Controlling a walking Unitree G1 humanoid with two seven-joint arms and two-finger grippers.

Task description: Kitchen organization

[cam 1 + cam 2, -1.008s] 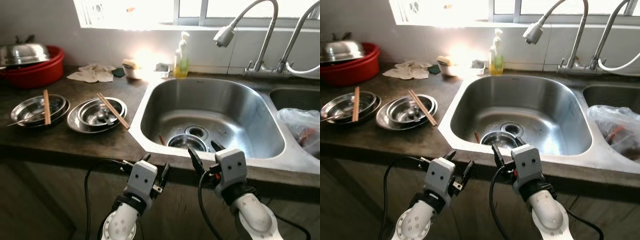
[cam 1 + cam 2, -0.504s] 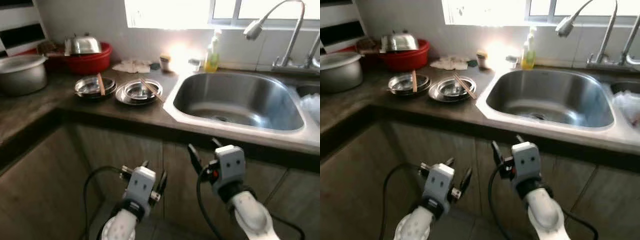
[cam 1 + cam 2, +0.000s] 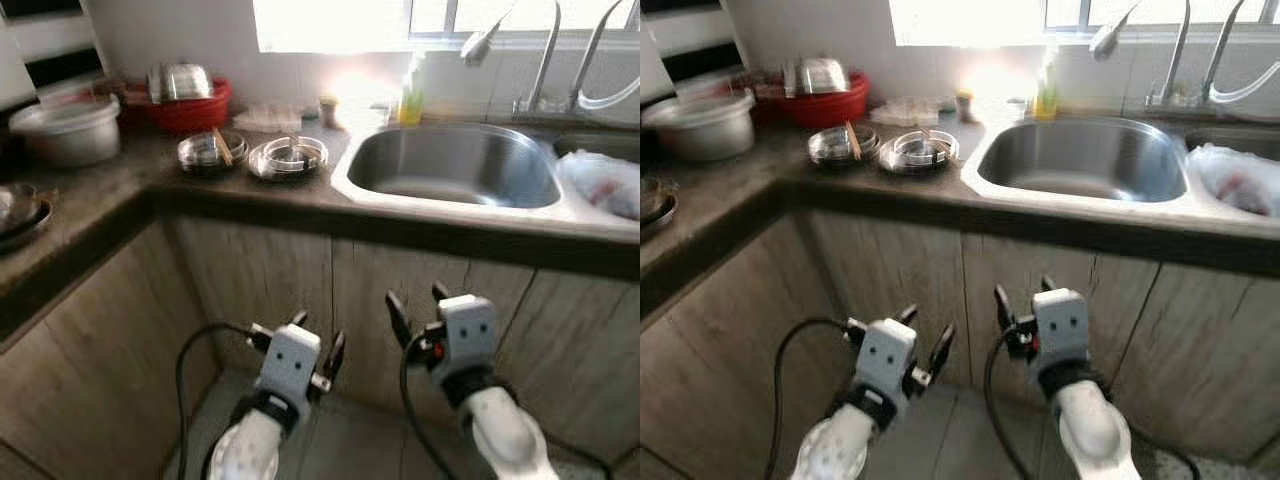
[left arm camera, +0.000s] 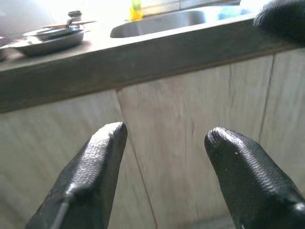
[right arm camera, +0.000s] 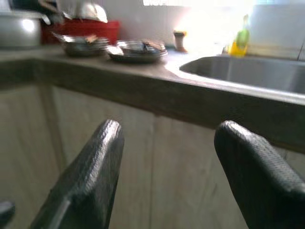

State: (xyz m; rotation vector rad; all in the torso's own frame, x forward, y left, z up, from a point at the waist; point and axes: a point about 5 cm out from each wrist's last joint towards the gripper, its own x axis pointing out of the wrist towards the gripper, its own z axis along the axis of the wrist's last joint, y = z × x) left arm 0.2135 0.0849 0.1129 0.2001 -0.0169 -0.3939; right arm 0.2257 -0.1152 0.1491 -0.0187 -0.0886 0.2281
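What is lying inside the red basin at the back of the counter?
A shiny metal lid or bowl sits in the red basin, rising above its rim. Whatever lies beneath it inside the basin is hidden by the wall and the metal piece.

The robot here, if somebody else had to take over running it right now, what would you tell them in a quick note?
Left end effector: open, holding nothing, low in front of the cabinet doors.
Right end effector: open, holding nothing, also below the counter edge.
Things: two stacks of steel plates with chopsticks across them sit on the counter left of the sink. A red basin with a steel lid and a grey pot stand further left. A soap bottle is behind the sink, and a plastic bag to its right.
Done: nothing visibly tidied.
Left: all of the sorting.
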